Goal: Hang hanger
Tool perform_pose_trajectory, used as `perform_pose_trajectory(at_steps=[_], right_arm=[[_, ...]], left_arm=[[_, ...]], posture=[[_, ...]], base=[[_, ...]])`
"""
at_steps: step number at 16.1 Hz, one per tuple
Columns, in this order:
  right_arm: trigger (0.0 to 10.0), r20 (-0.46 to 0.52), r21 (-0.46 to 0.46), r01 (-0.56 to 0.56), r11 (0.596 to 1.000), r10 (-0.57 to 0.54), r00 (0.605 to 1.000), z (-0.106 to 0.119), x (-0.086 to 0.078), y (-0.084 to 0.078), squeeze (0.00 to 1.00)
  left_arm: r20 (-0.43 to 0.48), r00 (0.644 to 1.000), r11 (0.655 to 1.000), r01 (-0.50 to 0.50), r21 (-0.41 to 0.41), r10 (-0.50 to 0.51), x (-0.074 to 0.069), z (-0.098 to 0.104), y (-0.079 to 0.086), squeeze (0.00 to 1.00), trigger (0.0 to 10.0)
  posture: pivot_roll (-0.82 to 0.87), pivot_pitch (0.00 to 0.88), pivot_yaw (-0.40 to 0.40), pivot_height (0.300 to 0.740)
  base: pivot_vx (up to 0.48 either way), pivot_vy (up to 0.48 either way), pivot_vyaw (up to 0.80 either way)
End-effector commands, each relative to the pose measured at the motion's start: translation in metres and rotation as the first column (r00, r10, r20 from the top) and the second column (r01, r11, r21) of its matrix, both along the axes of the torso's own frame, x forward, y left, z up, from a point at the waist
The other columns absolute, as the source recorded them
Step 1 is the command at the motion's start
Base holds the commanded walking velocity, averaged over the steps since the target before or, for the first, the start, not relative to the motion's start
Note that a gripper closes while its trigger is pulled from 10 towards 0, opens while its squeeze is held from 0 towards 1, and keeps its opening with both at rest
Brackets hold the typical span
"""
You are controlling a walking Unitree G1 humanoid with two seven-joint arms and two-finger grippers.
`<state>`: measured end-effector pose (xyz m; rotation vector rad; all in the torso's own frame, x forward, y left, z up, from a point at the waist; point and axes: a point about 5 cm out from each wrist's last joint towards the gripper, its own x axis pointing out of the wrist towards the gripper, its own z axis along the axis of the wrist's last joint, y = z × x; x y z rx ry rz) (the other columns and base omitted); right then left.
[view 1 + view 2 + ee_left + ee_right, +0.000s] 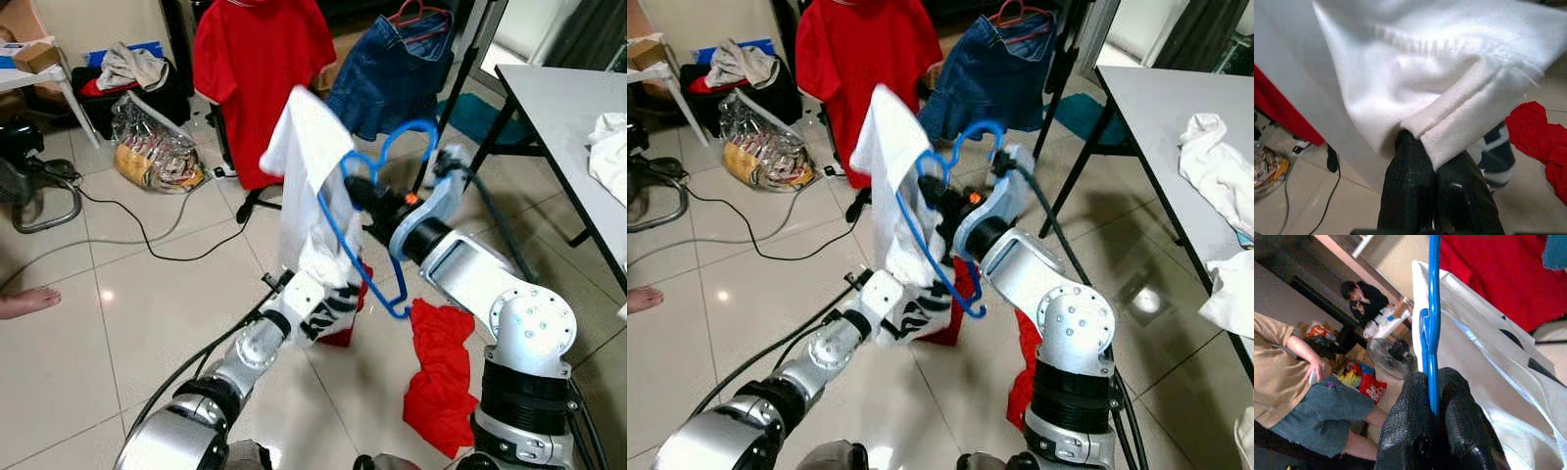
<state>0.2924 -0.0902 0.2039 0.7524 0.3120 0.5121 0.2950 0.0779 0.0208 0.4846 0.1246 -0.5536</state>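
The right claw (1432, 396) is pinching narrowly on the thin bar of the blue hanger (377, 201), its two black fingers pressed to either side. The left claw (1432, 169) is closing tight on the hem of the white garment (309, 176), which is draping over one shoulder of the hanger. Both arms are holding the pair up over the tiled floor (118, 304), in front of a red shirt (260, 69) and denim shorts (387, 73). The right wrist view is catching a seated person (1288, 377) behind the hanger. A red cloth (441, 377) is lying below, near the grey counter (563, 108).
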Motion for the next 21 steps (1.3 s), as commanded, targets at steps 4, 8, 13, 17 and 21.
perform_pose_trajectory(at_steps=[4, 8, 13, 17, 21], right_arm=[[10.0, -0.021, -0.043, -0.086, 0.995, 0.085, 0.996, 0.008, 0.0, 0.012, 0.0], [10.0, -0.055, -0.123, -0.064, 0.99, 0.058, 0.997, -0.002, 0.005, 0.017, 0.0], [10.0, 0.013, -0.177, 0.006, 0.984, -0.004, 1.0, -0.018, 0.012, 0.015, 0.0], [10.0, 0.049, -0.25, 0.057, 0.967, -0.046, 0.998, -0.038, 0.018, 0.005, 0.0], [10.0, -0.02, -0.264, 0.101, 0.959, -0.11, 0.994, -0.057, 0.023, -0.001, 0.0]], left_arm=[[-0.002, 0.998, 0.996, 0.065, 0.061, -0.065, -0.016, -0.013, -0.003, 0.0, 0.0], [0.025, 0.991, 0.986, 0.127, 0.103, -0.13, -0.019, -0.012, -0.013, 0.0, 0.0], [0.082, 0.982, 0.98, 0.16, 0.119, -0.17, -0.018, -0.006, -0.024, 0.0, 0.0], [0.097, 0.981, 0.979, 0.158, 0.127, -0.171, -0.016, -0.005, -0.024, 0.0, 0.0], [0.117, 0.972, 0.967, 0.181, 0.177, -0.204, -0.018, -0.006, -0.025, 0.0, 0.0]], posture=[[0.03, 0.062, 0.004, 0.74], [0.03, 0.065, 0.005, 0.74], [0.04, 0.067, 0.006, 0.74], [0.04, 0.064, 0.004, 0.74], [0.04, 0.06, 0.002, 0.74]], base=[[0.0, 0.0, 0.0], [0.0, 0.0, 0.0], [0.0, 0.0, 0.0], [0.0, 0.0, 0.0], [0.0, 0.0, 0.0]])
